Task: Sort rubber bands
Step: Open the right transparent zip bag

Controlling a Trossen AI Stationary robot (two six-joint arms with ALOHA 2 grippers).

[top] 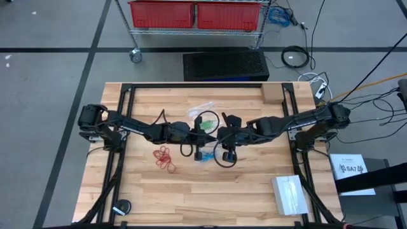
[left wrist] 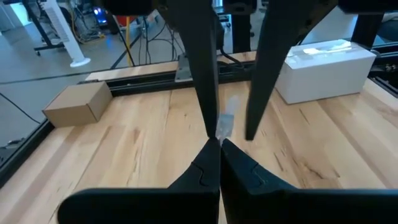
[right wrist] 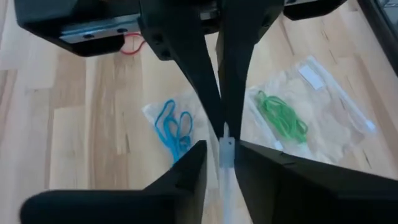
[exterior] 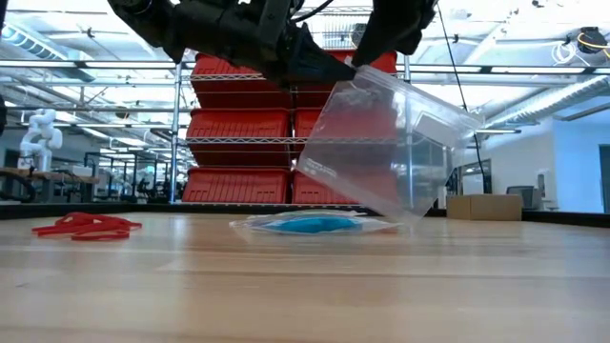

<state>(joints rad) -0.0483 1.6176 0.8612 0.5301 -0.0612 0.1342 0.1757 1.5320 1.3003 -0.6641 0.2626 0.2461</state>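
Note:
My left gripper (top: 208,135) and right gripper (top: 220,135) meet above the table's middle at a clear plastic bag (exterior: 391,143) that hangs tilted below them; I see nothing inside it. The left is shut on the bag's top edge. The right gripper (right wrist: 222,155) stands slightly open with that edge between its fingers. The red rubber bands (top: 164,158) lie loose on the wood. The blue ones (right wrist: 174,127) lie in a flat clear bag (exterior: 310,224). Another bag (right wrist: 323,106) holds the green ones (right wrist: 283,115). My left gripper pinches the bag's top edge (left wrist: 224,127) between its two fingertips, coming nearly level from the table's left. The bag hangs tilted below the fingers, its lower corner (exterior: 400,211) down near the table by the blue bands' bag. My right gripper has the same top edge (right wrist: 225,149) in the gap between its fingers, slanting down from the table's right. A gap shows on one side of the plastic; whether a finger touches it I cannot tell.
A cardboard box (top: 272,93) sits at the far right corner and a white box (top: 289,194) at the near right. Black cable loops (top: 224,156) arc over and beside the grippers. Bare wood lies toward the near edge and the left.

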